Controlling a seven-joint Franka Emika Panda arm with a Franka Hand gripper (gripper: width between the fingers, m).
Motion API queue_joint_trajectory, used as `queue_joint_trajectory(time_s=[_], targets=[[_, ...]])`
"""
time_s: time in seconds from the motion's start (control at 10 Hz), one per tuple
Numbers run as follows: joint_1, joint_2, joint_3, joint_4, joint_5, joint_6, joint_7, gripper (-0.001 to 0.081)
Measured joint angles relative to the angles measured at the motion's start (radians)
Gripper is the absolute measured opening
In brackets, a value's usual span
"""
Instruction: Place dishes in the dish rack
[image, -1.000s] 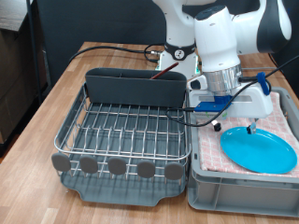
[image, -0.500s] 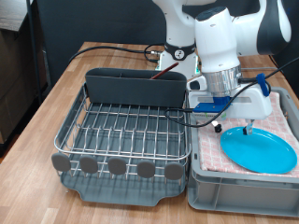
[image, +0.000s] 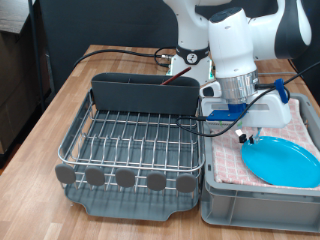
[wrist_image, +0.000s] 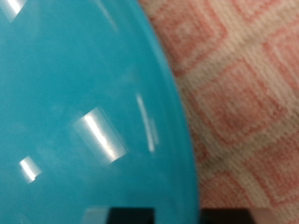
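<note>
The round light-blue plate (image: 285, 163) lies on the pink checked cloth (image: 303, 128) in the grey crate (image: 258, 206) at the exterior view's right. My gripper (image: 256, 134) is down at the plate's rim on the side towards the rack, touching or just above it. In the wrist view the plate (wrist_image: 84, 103) fills most of the picture, with its rim over the cloth (wrist_image: 252, 84). The dish rack (image: 130, 145) stands at the left with nothing on its wire grid. The white cup is out of view; the wooden spoon's handle sticks up out of the cutlery bin.
The tall grey cutlery bin (image: 145, 92) stands along the rack's far side, and round grey knobs (image: 124, 178) line its near edge. Black cables (image: 130, 52) run over the wooden table (image: 60, 100) behind the rack.
The plate has shifted slightly towards the exterior view's right and bottom. The gripper is closing at its rim.
</note>
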Motion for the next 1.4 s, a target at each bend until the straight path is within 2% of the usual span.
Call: queue_joint_trajectory(time_s=[0.1,0.4,0.6,1.0,1.4], targets=[[0.000,0.000,0.000,0.000,0.000,0.000,-0.002,0.0051],[0.000,0.000,0.001,0.000,0.002,0.000,-0.009,0.0017],[0.006,0.000,-0.015,0.000,-0.046,-0.001,0.015,0.0017],[0.069,-0.024,-0.117,-0.002,-0.300,-0.043,0.221,0.0014],[0.118,-0.095,-0.205,-0.004,-0.553,-0.129,0.426,0.0014]])
